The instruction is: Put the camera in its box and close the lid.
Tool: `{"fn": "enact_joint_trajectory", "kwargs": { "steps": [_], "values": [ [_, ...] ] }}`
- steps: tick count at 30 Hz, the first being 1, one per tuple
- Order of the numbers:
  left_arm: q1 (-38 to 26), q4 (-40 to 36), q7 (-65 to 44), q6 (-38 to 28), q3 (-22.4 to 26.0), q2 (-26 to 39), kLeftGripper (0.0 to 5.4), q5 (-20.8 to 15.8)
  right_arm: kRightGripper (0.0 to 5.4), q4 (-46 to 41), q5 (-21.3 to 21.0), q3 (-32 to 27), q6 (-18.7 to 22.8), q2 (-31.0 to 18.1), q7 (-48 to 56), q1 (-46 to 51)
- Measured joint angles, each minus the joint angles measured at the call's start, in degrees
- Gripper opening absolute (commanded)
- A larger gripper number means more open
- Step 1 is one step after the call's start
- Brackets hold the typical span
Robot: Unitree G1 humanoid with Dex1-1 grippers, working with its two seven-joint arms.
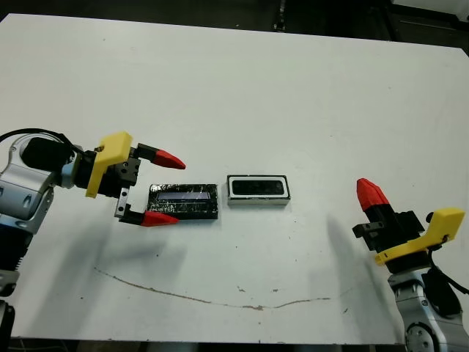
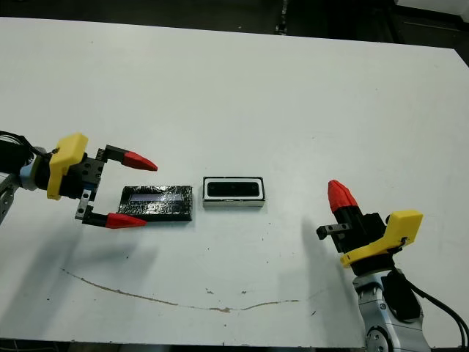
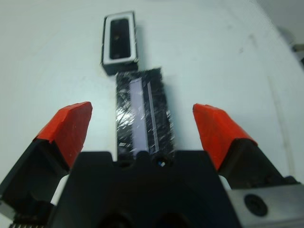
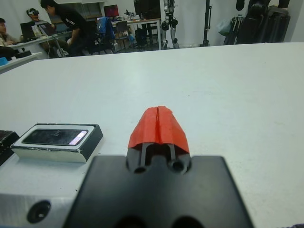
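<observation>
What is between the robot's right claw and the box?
Nothing: only bare table lies between the right gripper and the box, as the left eye view shows.

It was a robotics lab or workshop — an open shared room rather than a home. The white table [image 4: 247, 80] stood bare and scuffed, a long scratch [image 1: 220, 297] running across its near side. Beyond its far edge, people [image 4: 66, 23] sat and leaned at cluttered desks [image 4: 28, 45] with a monitor [image 4: 112, 10] glowing behind them. Dark stands and hanging gear [image 4: 259, 19] lined the back wall — what looked like other robot bodies, though too far off to be sure. Cables and black frames [image 1: 282, 15] showed on the dark floor past the table.
</observation>
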Motion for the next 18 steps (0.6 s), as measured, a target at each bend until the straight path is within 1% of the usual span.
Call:
{"fn": "enact_joint_trajectory", "kwargs": {
  "steps": [4, 8, 12, 15, 18],
  "values": [
    [0.3, 0.2, 1.8, -1.4, -1.0, 0.0, 5.40, 2.9, 0.01, 0.0, 0.0, 0.0, 0.0, 0.0, 0.0, 0.0],
    [0.4, 1.3, 2.6, -2.5, -1.4, -0.1, 5.40, 4.0, 0.01, 0.0, 0.0, 0.0, 0.0, 0.0, 0.0, 0.0],
    [0.4, 2.4, 3.0, -3.0, -1.7, -0.1, 5.40, 4.4, 0.01, 0.0, 0.0, 0.1, 0.0, 0.0, 0.0, 0.0],
    [0.4, 3.4, 3.0, -4.6, -2.0, -0.2, 5.40, 5.0, 0.01, -0.1, -0.3, 0.3, 0.0, 0.0, -0.1, 0.1],
    [0.2, 5.5, 1.7, -4.4, -2.0, -0.6, 5.40, 4.1, 0.01, -0.4, -0.2, 0.3, 0.0, 0.0, -0.5, 0.3]
  ]
}}
